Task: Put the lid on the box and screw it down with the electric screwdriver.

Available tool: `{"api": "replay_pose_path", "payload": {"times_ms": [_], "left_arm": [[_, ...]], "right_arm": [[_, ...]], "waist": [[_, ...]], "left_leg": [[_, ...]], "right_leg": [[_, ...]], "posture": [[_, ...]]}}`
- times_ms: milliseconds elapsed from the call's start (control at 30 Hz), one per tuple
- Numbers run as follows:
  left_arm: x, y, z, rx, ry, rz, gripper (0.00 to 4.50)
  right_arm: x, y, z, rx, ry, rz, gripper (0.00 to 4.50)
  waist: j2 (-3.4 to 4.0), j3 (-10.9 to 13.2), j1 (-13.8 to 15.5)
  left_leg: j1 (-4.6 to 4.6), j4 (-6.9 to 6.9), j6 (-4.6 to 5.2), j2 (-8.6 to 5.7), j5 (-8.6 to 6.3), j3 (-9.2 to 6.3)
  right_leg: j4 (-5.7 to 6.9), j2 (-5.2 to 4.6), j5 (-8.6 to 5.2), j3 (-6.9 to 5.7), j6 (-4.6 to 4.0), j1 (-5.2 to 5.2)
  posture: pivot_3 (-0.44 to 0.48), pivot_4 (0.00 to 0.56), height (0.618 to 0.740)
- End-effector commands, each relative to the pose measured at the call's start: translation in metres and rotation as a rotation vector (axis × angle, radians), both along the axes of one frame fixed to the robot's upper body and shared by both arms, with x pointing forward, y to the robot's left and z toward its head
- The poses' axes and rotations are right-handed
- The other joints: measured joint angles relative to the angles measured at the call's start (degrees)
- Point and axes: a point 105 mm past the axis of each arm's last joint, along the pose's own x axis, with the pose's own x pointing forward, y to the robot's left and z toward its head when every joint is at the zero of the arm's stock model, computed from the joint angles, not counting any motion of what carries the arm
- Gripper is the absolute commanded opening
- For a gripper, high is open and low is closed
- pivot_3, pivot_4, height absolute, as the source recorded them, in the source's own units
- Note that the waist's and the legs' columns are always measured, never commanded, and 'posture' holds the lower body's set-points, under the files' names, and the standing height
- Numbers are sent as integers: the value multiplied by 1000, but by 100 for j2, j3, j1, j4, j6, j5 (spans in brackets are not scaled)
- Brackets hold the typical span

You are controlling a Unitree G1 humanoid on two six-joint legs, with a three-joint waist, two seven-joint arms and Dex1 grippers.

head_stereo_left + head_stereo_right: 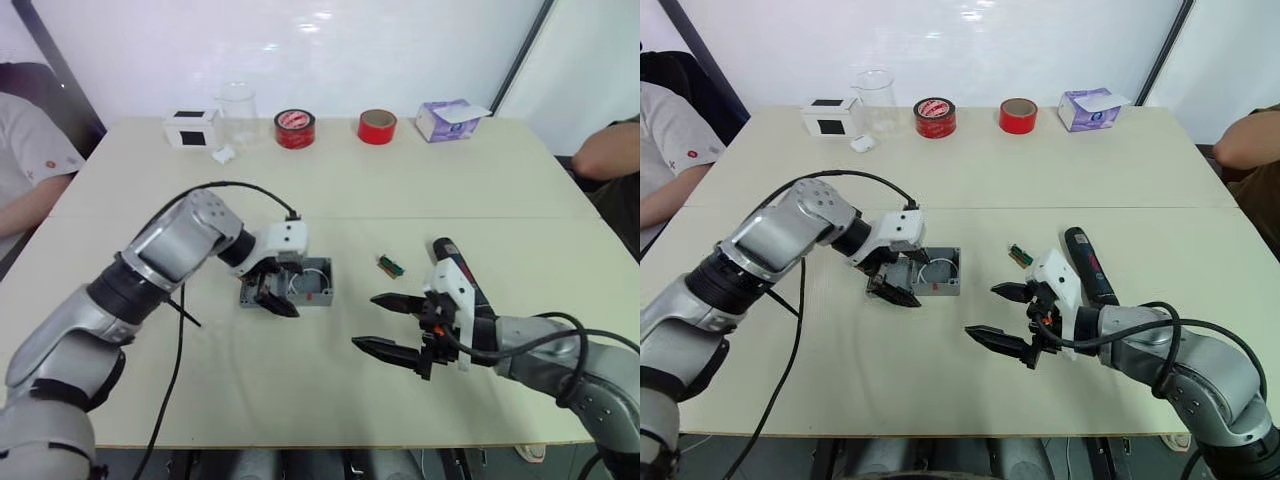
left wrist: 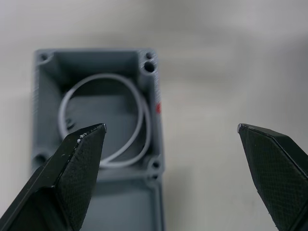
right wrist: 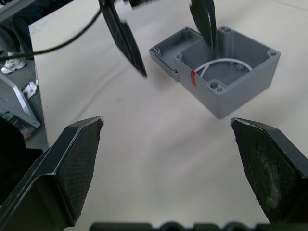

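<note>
Left pincer (image 1: 275,298) agape over red-marked box (image 3: 230,72).

box (image 3: 230,77): grey, square, open side up, white ring inside, red mark on one wall, near table centre | lid (image 3: 166,52): shallow grey, flat, touching box at its 9 o'clock | electric screwdriver (image 1: 1089,264): black, red-marked, lying flat at box's 3 o'clock, well apart

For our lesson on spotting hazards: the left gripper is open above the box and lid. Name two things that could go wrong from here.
1. The lid lies tight against the box, so the open left gripper may catch the box wall and shove both.
2. A loose white wire loop sits inside the box; it could get pinched under the lid.
</note>
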Motion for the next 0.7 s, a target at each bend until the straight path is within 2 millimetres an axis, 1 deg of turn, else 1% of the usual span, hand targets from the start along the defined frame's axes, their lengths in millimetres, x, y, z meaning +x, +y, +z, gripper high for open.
{"api": "replay_pose_path", "payload": {"times_ms": [33, 100, 133, 167, 200, 233, 367, 400, 433, 467, 700], "left_arm": [[1, -7, 2, 8, -29, -10, 4500], [1, -8, 1, 13, -30, -18, 4500], [1, -8, 0, 20, -34, -22, 3990], [1, -7, -2, 30, -38, -33, 3761], [1, -7, -5, 39, -42, -42, 3359], [1, -7, -7, 48, -45, -44, 2860], [3, -8, -12, 66, -55, -56, 1132], [4, -8, -13, 69, -57, -55, 787], [5, -9, -14, 70, -57, -55, 318], [5, -9, -15, 72, -56, -56, 12], [3, -9, -18, 82, -48, -88, 12]], "right_arm": [[-1, 6, 12, 21, -53, 9, 4490], [-1, 7, 12, 25, -51, 5, 4490], [0, 8, 12, 27, -51, 4, 4500], [0, 9, 12, 30, -51, 1, 4500], [0, 9, 12, 33, -51, -4, 4500], [0, 9, 12, 36, -51, -8, 4500], [0, 10, 12, 46, -51, -25, 4500], [0, 9, 11, 49, -52, -29, 4500], [0, 10, 11, 51, -52, -33, 4500], [0, 10, 11, 52, -53, -36, 4500], [-4, 6, 7, 51, -51, -57, 4500]], "waist": [[0, 0, -4], [0, 0, -5], [0, 0, -6], [0, 0, -6], [0, 0, -5], [0, 0, -2], [0, 0, 2], [0, 0, 1], [0, 0, 2], [0, 0, 2], [3, -2, 7]], "left_leg": [[0, 0, 0, 0, 0, 0], [1, 0, 0, 0, 0, -1], [1, 0, 0, 1, 0, -2], [1, 0, 0, 1, 0, -2], [1, 0, 0, 1, 0, -2], [1, 0, 0, 1, 0, -2], [0, 0, 0, 0, 0, -2], [0, 0, 0, 0, 0, -1], [-1, 0, 0, 0, 0, -2], [0, 0, 0, 0, 0, -2], [1, 2, 0, -2, 0, -1]], "right_leg": [[0, 0, 0, 0, 0, 0], [0, 1, 0, 0, 0, 0], [0, 1, 0, 0, 0, 0], [0, 1, 0, 0, 0, 0], [0, 1, 0, 0, 0, 0], [1, 1, 0, 0, 0, 0], [1, -1, 0, 0, 0, 0], [1, -1, 0, 0, 0, 0], [0, -1, 0, 0, 0, 0], [0, -1, 0, 0, 0, 0], [2, -2, 1, 0, 1, 1]], "posture": [[0, 150, 740], [0, 150, 740], [0, 150, 740], [0, 150, 740], [0, 150, 740], [0, 150, 740], [0, 150, 740], [0, 150, 740], [0, 150, 740], [0, 150, 740], [0, 150, 740]]}}
